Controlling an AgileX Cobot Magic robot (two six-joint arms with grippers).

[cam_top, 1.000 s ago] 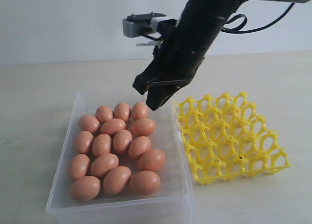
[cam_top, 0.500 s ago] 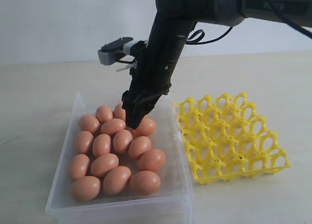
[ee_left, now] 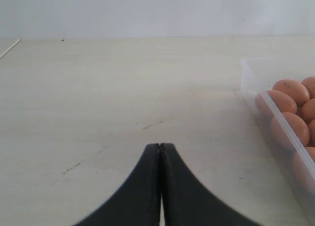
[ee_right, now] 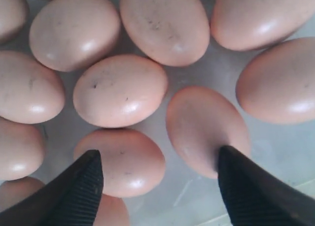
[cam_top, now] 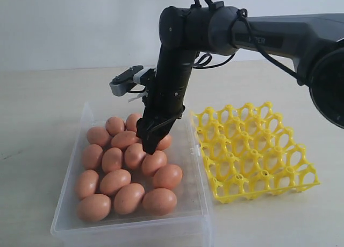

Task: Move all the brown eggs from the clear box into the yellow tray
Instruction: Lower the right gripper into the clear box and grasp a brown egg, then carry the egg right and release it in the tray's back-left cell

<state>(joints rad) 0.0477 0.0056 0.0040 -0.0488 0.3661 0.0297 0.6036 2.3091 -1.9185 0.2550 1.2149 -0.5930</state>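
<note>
Several brown eggs [cam_top: 114,181] lie packed together in the clear box [cam_top: 196,204], at the left of the exterior view. The yellow tray [cam_top: 252,150] stands just right of the box, and its cells hold nothing. My right gripper [cam_top: 149,145] reaches down into the box among the back eggs. In the right wrist view it [ee_right: 158,154] is open, with one egg [ee_right: 125,159] by one finger and another egg [ee_right: 204,127] touching the other finger. My left gripper [ee_left: 159,146] is shut and empty over bare table, beside the box wall [ee_left: 275,117].
The box's small latch tab [cam_top: 192,150] faces the tray. The right arm's wrist camera [cam_top: 124,81] sticks out above the box's back edge. A light wooden tabletop [cam_top: 43,112] surrounds both containers, with a white wall behind.
My right gripper has swung left from above the box's right edge and dropped down among the back eggs. The eggs and the tray have not moved.
</note>
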